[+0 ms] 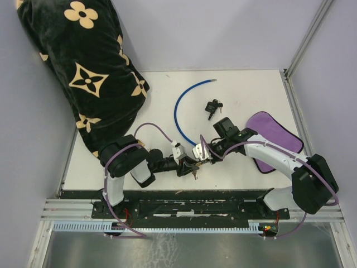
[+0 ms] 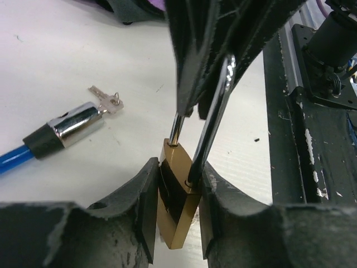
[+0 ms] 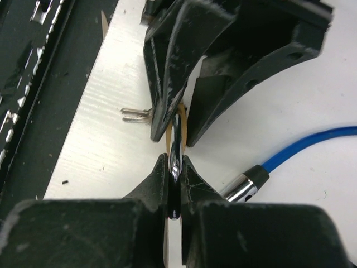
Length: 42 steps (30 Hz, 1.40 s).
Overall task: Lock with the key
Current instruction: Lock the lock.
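A brass padlock (image 2: 179,220) hangs tilted just above the white table between the fingers of my left gripper (image 2: 179,173). Both pads touch its upper corners. Its steel shackle (image 2: 211,131) runs up into my right gripper (image 3: 174,162), which is shut on the bar (image 3: 175,146). The two grippers meet tip to tip at the near middle of the table (image 1: 192,162). One small silver key (image 2: 107,101) lies flat beside the chromed end (image 2: 72,127) of a blue cable. Another key tip (image 3: 135,115) juts out beside the left finger; I cannot tell whether it sits in the lock.
The blue cable (image 1: 176,114) curves across the table's middle. A black key bunch (image 1: 212,107) lies behind the grippers and a purple cloth (image 1: 274,133) at the right. A black patterned fabric (image 1: 83,72) covers the far left. The black base rail (image 1: 178,207) runs along the near edge.
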Each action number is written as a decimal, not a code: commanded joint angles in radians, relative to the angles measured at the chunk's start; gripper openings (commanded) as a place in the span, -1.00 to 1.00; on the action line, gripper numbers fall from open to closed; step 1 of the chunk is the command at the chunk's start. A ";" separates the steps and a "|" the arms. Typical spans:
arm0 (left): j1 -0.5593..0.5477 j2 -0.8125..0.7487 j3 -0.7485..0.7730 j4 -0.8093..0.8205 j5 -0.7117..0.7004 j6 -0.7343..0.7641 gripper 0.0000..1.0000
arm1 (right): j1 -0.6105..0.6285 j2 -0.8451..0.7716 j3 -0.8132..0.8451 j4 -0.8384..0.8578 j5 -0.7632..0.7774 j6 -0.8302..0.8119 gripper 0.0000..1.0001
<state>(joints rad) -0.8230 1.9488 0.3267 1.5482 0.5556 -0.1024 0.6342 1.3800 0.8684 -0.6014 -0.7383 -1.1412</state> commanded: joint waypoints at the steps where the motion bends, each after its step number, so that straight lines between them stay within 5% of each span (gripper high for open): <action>1: 0.060 0.022 -0.047 0.147 -0.072 -0.055 -0.20 | 0.008 0.011 -0.031 -0.236 0.107 -0.113 -0.96; 10: 0.084 0.000 -0.082 0.172 -0.079 -0.060 0.11 | 0.008 0.008 0.019 -0.253 0.085 -0.045 -0.96; 20: 0.077 -0.018 -0.045 0.173 -0.100 -0.103 0.15 | 0.008 0.062 0.092 -0.261 0.028 0.074 -0.96; 35: -0.069 -0.055 -0.034 0.182 -0.556 0.041 0.20 | 0.009 0.134 0.189 -0.213 -0.029 0.357 -0.96; 42: -0.077 -0.161 -0.116 0.182 -0.541 0.121 0.26 | -0.013 0.100 0.261 -0.190 -0.055 0.499 -0.96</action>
<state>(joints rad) -0.9112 1.8858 0.2417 1.5280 0.1188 -0.0879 0.6186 1.5002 1.0622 -0.7414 -0.6830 -0.7799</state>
